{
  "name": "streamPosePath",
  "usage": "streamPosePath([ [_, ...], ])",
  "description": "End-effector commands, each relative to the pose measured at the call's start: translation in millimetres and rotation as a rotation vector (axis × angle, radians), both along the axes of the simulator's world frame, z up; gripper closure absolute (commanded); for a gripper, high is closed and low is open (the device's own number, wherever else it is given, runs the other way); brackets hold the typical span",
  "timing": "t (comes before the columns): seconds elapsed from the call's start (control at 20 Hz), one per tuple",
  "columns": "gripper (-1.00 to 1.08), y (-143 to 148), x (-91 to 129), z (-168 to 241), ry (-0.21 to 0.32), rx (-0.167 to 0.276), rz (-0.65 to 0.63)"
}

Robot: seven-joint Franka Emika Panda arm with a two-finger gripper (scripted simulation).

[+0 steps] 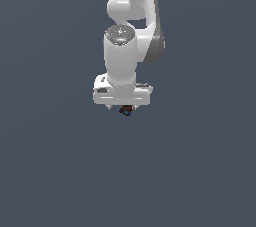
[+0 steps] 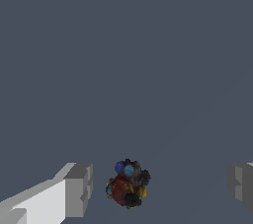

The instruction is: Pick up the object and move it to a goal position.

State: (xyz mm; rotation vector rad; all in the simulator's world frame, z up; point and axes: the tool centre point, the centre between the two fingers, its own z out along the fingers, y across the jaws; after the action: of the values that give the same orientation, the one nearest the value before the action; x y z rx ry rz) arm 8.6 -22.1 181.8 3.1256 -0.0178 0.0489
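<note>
The object (image 2: 127,183) is a tiny dark blocky lump with red, blue and yellowish patches. In the wrist view it lies on the grey floor between my two fingers (image 2: 78,190), with clear gaps on both sides. My gripper (image 2: 158,188) is open and touches nothing. In the exterior view the white arm hangs straight down, the gripper (image 1: 122,107) sits just over the object (image 1: 125,110), and only a small part of the lump shows below the hand.
A flat, uniform grey floor (image 1: 200,171) fills both views. No other object, container or goal marker shows.
</note>
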Motion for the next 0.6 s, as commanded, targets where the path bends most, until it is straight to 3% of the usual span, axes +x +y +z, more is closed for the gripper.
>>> streamPosePath([
  [0.0, -0.92, 0.0, 0.0, 0.0, 0.000, 0.000, 0.000],
  [0.55, -0.92, 1.3, -0.2, 1.3, -0.002, -0.008, 0.047],
])
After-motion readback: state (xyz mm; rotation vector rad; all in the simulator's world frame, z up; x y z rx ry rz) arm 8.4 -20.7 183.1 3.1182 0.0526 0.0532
